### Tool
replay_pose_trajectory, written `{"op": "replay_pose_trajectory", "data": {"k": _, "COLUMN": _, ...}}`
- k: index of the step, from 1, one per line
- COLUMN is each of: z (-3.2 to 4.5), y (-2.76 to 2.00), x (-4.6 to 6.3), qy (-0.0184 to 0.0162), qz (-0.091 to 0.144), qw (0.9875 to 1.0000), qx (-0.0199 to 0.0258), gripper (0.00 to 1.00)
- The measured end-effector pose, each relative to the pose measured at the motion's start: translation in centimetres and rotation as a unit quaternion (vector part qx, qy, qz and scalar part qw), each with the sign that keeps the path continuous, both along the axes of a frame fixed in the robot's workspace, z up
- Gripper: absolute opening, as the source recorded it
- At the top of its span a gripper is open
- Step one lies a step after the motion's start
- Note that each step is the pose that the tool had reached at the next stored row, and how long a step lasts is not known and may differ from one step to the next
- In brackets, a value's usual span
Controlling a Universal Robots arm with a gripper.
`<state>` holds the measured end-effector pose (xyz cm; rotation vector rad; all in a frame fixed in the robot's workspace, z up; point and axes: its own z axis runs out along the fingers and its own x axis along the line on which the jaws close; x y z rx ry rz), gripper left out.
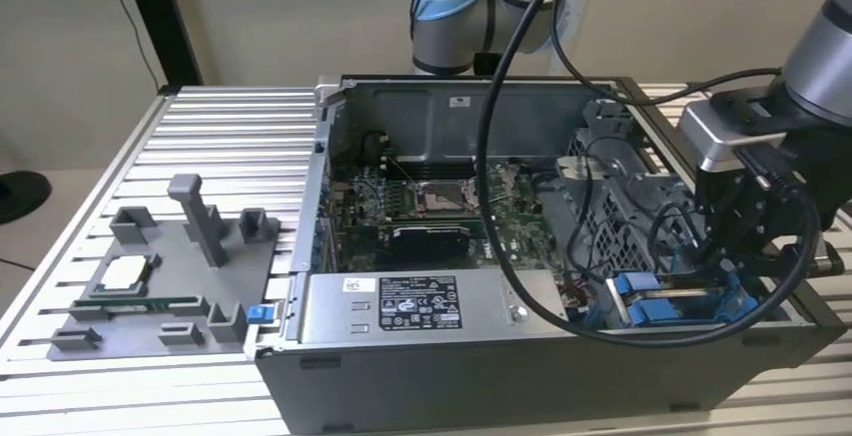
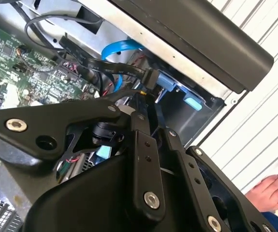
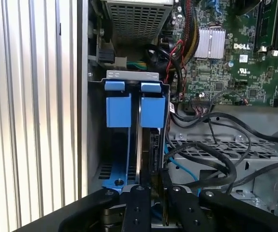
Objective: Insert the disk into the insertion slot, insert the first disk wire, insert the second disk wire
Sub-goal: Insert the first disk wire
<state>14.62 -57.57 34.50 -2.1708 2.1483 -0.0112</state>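
Note:
In the exterior view my gripper (image 1: 736,261) reaches down into the open computer case at its right end, over the insertion slot (image 1: 655,306) with its blue rails. In the first wrist view the disk (image 3: 147,142) stands edge-on in the insertion slot (image 3: 129,75), under one of two blue carrier tabs (image 3: 153,110). My gripper (image 3: 153,189) is just beside its end. In the second wrist view my gripper (image 2: 145,93) is shut on the black connector of a disk wire (image 2: 149,78), right against the blue carrier (image 2: 169,82). The flat black cable runs off toward the motherboard.
A blue cable (image 2: 121,48) loops by the bay, and black cables (image 3: 211,159) lie over the perforated cage. The silver power-supply box (image 1: 415,306) fills the case front. A grey fixture tray (image 1: 160,286) lies at the exterior view's left. A person's hand (image 2: 273,191) rests outside the case.

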Motion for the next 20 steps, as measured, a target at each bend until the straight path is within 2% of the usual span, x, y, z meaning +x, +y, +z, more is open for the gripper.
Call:
{"op": "replay_pose_trajectory", "data": {"k": 4, "z": 0.0, "y": 0.02, "x": 0.0, "qy": 0.0, "qz": 0.0, "qw": 1.0, "qx": -0.0001, "gripper": 0.0}}
{"op": "replay_pose_trajectory", "data": {"k": 8, "z": -0.08, "y": 0.43, "x": 0.0, "qy": -0.0006, "qz": 0.0, "qw": 1.0, "qx": -0.0012, "gripper": 0.0}}
{"op": "replay_pose_trajectory", "data": {"k": 11, "z": -0.17, "y": 0.62, "x": 0.0, "qy": -0.0008, "qz": 0.0, "qw": 1.0, "qx": -0.0055, "gripper": 0.0}}
{"op": "replay_pose_trajectory", "data": {"k": 15, "z": -0.36, "y": 0.71, "x": -0.1, "qy": -0.001, "qz": 0.0, "qw": 0.9999, "qx": -0.0139, "gripper": 0.0}}
{"op": "replay_pose_trajectory", "data": {"k": 20, "z": -0.46, "y": 1.13, "x": -0.2, "qy": -0.0015, "qz": 0.0, "qw": 0.9999, "qx": -0.0153, "gripper": 0.0}}
